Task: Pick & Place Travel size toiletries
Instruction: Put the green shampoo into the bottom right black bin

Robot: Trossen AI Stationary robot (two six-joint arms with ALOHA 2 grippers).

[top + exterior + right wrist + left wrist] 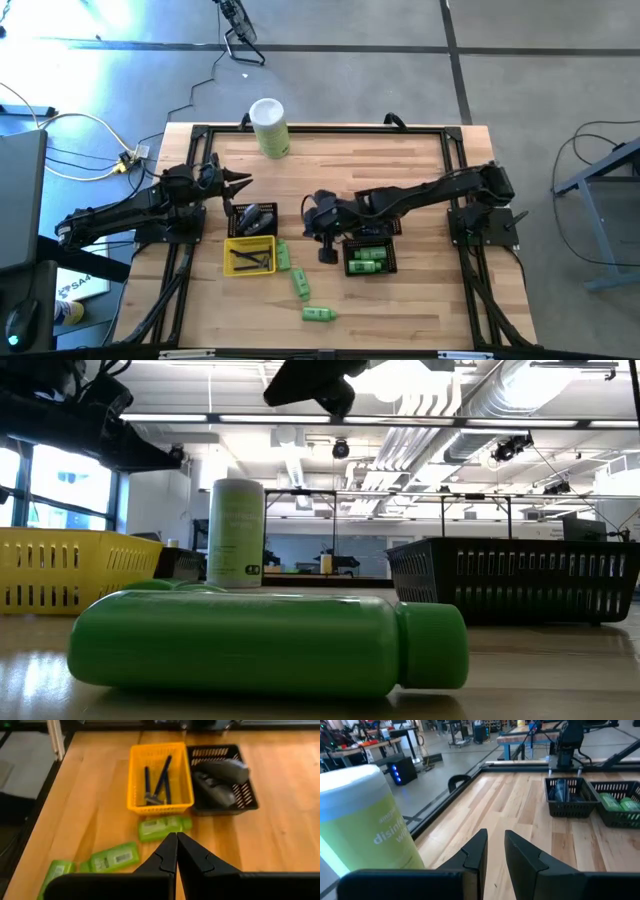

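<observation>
Three bright green toiletry bottles lie on their sides on the table (284, 255), (301, 283), (318, 314); the right wrist view shows them too (164, 827), (112, 857), (56, 871). More green bottles lie in a black basket (370, 260). Dark razors lie in the yellow tray (250, 256) and dark tubes in a second black basket (255, 218). My right gripper (326, 256) (176, 845) hangs shut and empty above the table between the tray and the green-filled basket. My left gripper (238, 183) (495, 850) waits at the left with a narrow gap, holding nothing.
A tall pale-green canister with a white lid (270, 127) stands near the far edge, close beside my left gripper in its wrist view (365, 820). A black frame (320, 128) borders the table. In the low view the nearest green bottle (270, 640) fills the foreground.
</observation>
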